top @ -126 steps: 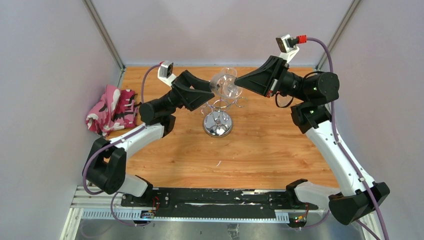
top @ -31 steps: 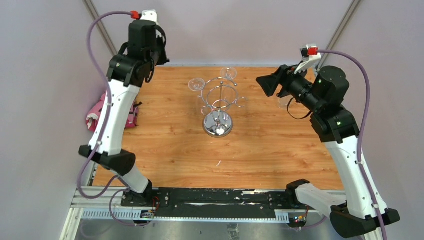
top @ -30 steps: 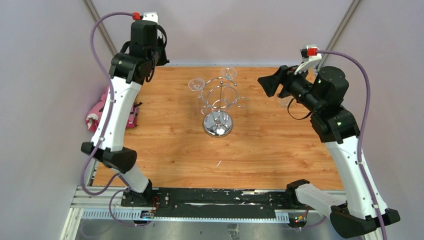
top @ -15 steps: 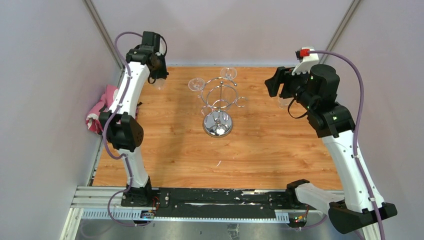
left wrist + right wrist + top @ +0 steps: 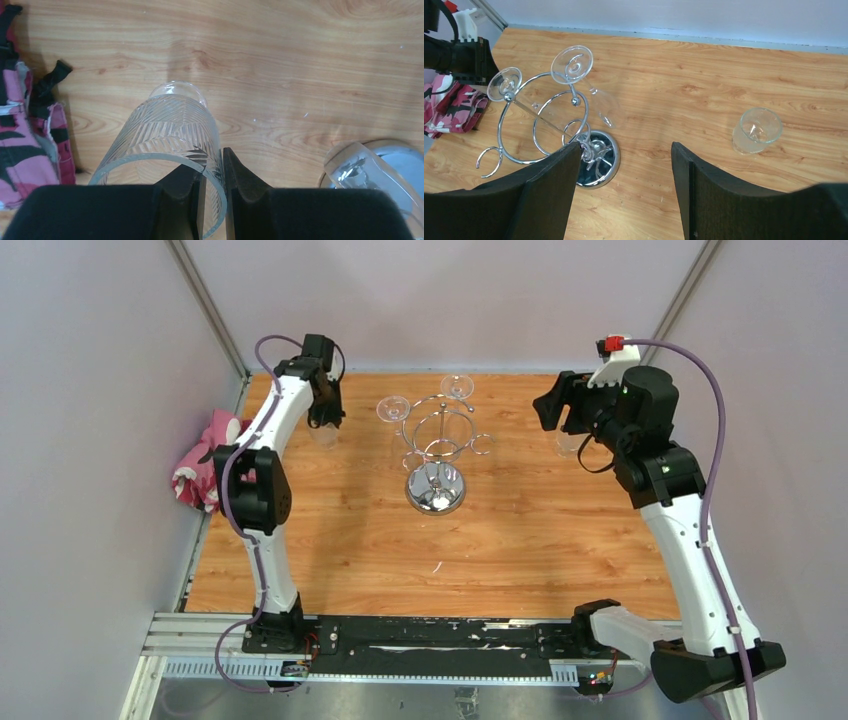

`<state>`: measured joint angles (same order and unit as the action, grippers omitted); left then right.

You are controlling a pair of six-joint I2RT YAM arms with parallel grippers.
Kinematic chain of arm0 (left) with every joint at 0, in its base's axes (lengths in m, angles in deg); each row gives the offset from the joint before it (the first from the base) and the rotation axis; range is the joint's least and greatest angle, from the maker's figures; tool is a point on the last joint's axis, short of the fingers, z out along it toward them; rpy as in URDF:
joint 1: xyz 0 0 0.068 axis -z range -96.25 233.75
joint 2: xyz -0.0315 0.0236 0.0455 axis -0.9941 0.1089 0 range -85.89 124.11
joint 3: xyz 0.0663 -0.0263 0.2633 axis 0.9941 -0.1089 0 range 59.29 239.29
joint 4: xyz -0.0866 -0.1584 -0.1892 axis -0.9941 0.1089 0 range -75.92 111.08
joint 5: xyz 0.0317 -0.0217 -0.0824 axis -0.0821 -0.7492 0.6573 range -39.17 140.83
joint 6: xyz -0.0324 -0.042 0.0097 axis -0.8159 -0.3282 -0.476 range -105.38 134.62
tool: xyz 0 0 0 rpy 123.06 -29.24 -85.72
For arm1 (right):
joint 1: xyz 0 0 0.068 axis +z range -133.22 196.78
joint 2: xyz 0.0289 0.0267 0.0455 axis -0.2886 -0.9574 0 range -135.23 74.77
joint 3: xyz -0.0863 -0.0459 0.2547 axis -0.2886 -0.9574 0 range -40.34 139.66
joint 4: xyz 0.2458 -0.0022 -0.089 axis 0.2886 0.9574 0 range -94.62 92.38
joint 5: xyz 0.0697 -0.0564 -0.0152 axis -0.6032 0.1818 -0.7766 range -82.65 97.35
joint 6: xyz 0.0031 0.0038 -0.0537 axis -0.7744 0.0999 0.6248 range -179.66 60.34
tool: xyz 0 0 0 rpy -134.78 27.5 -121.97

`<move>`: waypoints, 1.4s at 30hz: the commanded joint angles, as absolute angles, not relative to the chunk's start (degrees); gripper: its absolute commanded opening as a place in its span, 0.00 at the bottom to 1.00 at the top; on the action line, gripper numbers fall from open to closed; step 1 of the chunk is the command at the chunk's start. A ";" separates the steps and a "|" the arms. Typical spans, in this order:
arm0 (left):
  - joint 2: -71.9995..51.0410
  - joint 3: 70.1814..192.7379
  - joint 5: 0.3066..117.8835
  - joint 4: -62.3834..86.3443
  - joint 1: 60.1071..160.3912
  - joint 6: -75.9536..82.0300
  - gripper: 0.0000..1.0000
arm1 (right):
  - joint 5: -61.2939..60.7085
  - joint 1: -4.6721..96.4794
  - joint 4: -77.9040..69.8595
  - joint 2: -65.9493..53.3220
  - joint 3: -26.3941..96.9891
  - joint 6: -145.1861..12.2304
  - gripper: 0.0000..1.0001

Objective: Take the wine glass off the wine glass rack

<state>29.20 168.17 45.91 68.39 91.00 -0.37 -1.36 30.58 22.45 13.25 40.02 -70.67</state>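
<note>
The chrome wine glass rack (image 5: 437, 440) stands mid-table on its round mirror base (image 5: 596, 159). Two wine glasses hang from it, feet up (image 5: 392, 408) (image 5: 458, 387). My left gripper (image 5: 214, 159) is shut on the rim of a ribbed clear wine glass (image 5: 167, 127), one finger inside the bowl and one outside. That glass (image 5: 322, 433) hangs foot-down low over the back left of the table, well clear of the rack. I cannot tell whether its foot touches the wood. My right gripper (image 5: 624, 165) is open and empty, raised to the right of the rack (image 5: 546, 406).
A pink patterned cloth (image 5: 215, 462) lies at the left edge, close beside the held glass (image 5: 27, 130). A short clear glass (image 5: 758, 129) stands on the table at the right (image 5: 568, 445). One hanging glass (image 5: 367, 167) shows at the left wrist view's lower right.
The left arm has swung down from high above the back left corner and now holds the glass low over the table. The right arm has pulled back slightly and has opened.
</note>
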 commanded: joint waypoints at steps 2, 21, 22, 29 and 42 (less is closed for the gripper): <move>31.69 165.96 46.55 59.60 90.61 -0.01 0.00 | -3.98 29.01 20.55 13.01 38.79 -72.02 0.71; 36.02 164.18 44.31 57.53 90.52 -0.85 0.07 | -6.94 27.74 18.37 11.88 37.18 -73.41 0.71; 35.75 164.30 44.13 57.63 90.52 -0.77 0.10 | -7.09 27.68 18.28 11.82 37.08 -73.46 0.71; 33.45 168.03 43.98 60.55 90.52 0.00 0.33 | -8.82 27.70 17.57 11.49 36.75 -74.06 0.70; 21.95 171.88 43.98 62.34 90.61 -0.34 0.42 | -13.97 27.68 15.27 8.52 35.66 -76.51 0.71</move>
<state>29.51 168.94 44.35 61.46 90.95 -0.19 -10.69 28.59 17.32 10.08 36.79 -74.80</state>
